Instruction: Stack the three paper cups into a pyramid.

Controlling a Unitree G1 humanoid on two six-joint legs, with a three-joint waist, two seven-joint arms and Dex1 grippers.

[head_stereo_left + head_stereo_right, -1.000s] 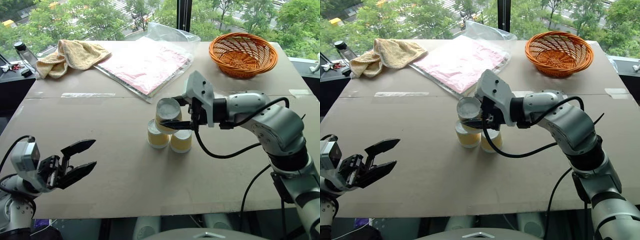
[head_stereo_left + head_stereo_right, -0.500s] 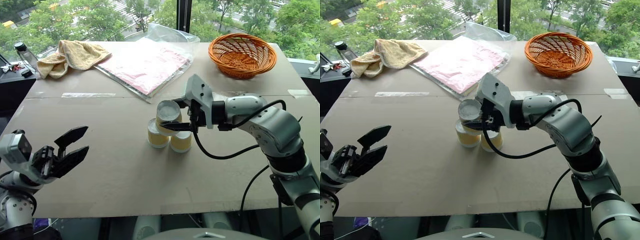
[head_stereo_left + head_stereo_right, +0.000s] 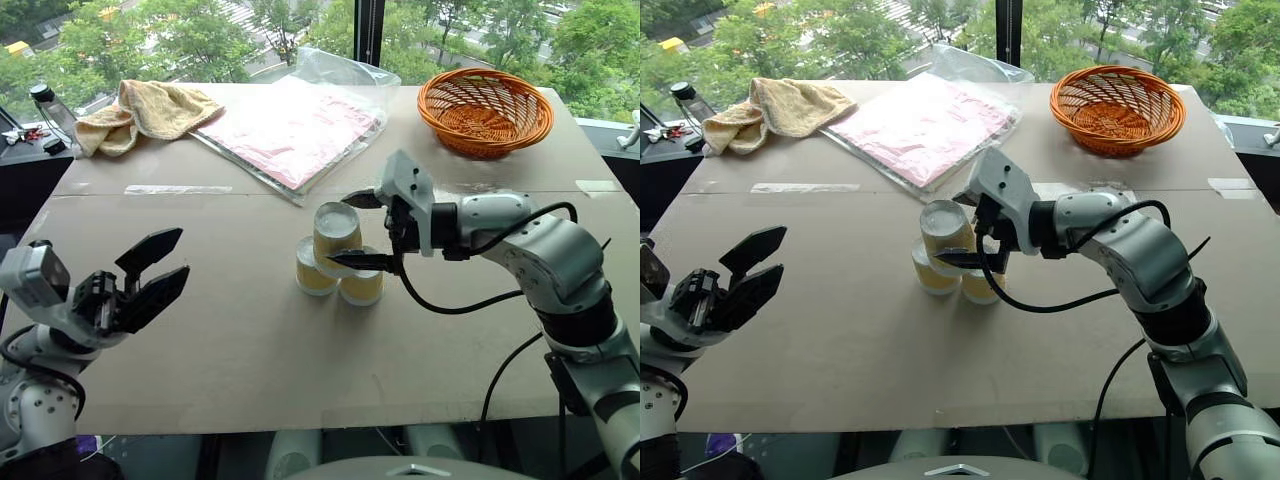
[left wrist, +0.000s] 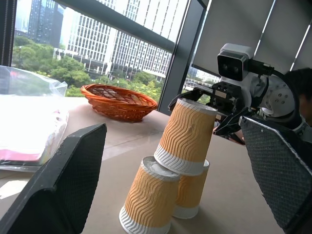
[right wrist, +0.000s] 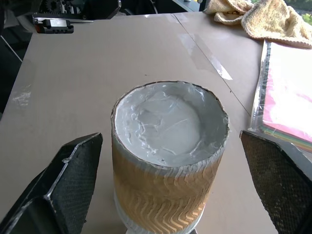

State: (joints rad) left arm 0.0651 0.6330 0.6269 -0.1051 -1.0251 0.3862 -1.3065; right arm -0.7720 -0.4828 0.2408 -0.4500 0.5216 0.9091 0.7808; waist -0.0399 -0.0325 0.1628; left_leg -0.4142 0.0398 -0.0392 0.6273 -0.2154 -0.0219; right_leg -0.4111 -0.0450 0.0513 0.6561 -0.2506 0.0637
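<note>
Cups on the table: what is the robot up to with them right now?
It is building a pyramid of three cups. Two cups stand side by side on the table, and the third cup sits tilted on top. The right gripper is open around the top cup. The left gripper hangs open, off to the side.

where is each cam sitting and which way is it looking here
Left eye and right eye: on the head, looking forward and down over the table; both arms show, left gripper open, right gripper open around the top cup.
Left wrist: on the left arm, looking along its fingers at the tilted cup stack, the basket and the right gripper behind.
Right wrist: on the right arm, looking at the top cup's upturned base between its fingers.
Shared: the top cup shows in every view.
</note>
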